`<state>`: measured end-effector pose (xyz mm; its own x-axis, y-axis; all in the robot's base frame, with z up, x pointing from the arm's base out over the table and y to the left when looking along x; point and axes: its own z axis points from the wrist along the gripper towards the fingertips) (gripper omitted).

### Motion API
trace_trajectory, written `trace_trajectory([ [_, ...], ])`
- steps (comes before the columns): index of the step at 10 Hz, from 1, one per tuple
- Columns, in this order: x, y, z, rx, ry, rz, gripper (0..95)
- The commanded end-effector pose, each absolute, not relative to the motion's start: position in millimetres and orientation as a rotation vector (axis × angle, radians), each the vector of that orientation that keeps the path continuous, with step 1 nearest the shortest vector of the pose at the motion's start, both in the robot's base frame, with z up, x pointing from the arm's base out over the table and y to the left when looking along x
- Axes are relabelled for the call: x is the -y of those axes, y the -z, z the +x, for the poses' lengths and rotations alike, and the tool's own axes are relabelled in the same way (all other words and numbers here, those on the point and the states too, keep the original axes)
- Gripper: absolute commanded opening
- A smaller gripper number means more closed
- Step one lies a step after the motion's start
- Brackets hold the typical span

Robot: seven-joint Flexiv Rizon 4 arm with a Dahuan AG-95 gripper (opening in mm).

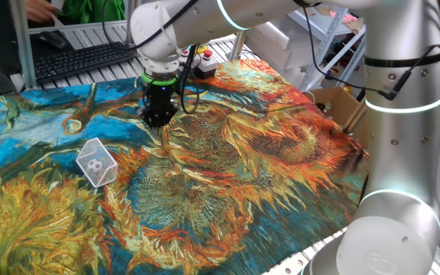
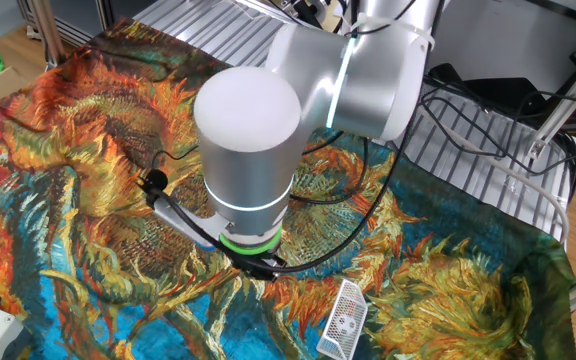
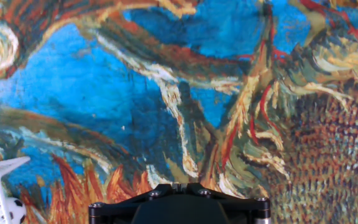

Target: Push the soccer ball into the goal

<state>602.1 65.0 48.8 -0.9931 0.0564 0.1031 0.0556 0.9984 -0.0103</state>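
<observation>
- The soccer ball (image 3: 15,210) is sitting inside the goal (image 1: 98,162), so the push looks done; only backing the arm away seems left.
- The pincer (image 1: 157,114) is hovering over the painted cloth (image 1: 228,176) on the tabletop, apart from the goal; it is closed.
- Counting: one ball, one goal, one pincer.

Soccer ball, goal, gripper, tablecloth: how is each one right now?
soccer ball: inside the goal, resting at the mesh.
goal: upright on the cloth, ball in it.
gripper: low over the cloth, apart from the goal, holding nothing seen; shut.
sunflower tablecloth: spread over the table, a bit wrinkled.
</observation>
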Motion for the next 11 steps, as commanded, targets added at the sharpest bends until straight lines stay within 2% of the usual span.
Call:
trace_trajectory([
  [1,-65.1,-49.1,606.0,3.037,0.008,-0.082,0.0],
  [4,-59.6,-56.9,610.0,3.023,0.097,-0.090,0.0],
  [11,-56.0,-61.9,612.2,3.019,0.136,-0.048,0.0],
])
